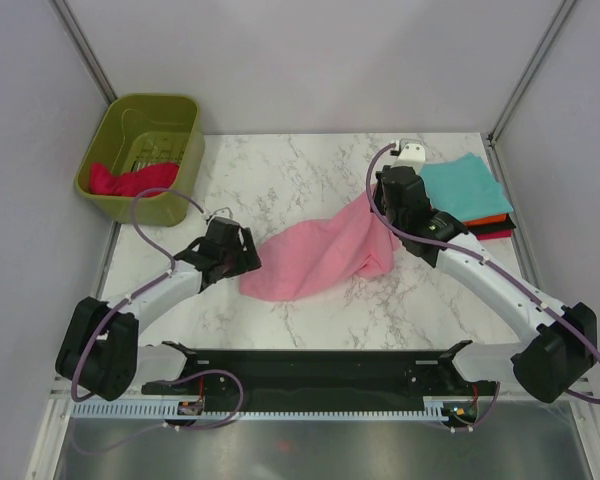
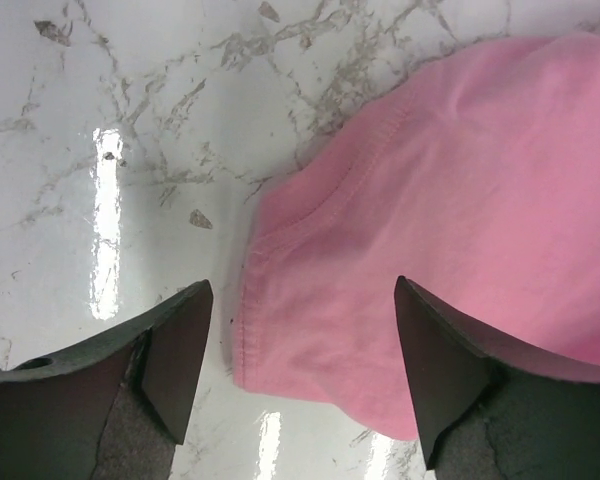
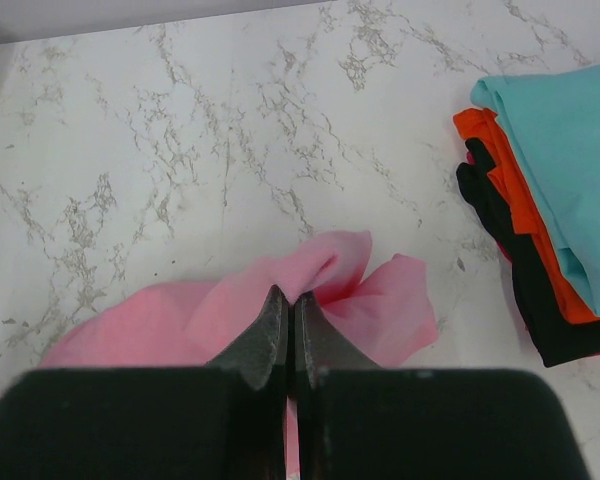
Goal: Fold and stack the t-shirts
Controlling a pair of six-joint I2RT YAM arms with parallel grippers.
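A light pink t-shirt (image 1: pixel 325 255) lies bunched across the middle of the marble table. My right gripper (image 1: pixel 382 198) is shut on its upper right part and holds that part lifted; the pinched cloth (image 3: pixel 325 275) shows at its closed fingertips (image 3: pixel 289 303). My left gripper (image 1: pixel 248 262) is open at the shirt's lower left end, its jaws either side of the hemmed corner (image 2: pixel 280 330). A stack of folded shirts sits at the far right, teal (image 1: pixel 465 185) on top, then orange (image 1: pixel 492 219), black and magenta. A crimson shirt (image 1: pixel 123 181) lies in the basket.
The olive-green plastic basket (image 1: pixel 185 120) stands at the far left corner of the table. Grey walls with metal posts close in the back and sides. A black rail (image 1: pixel 310 370) runs along the near edge between the arm bases.
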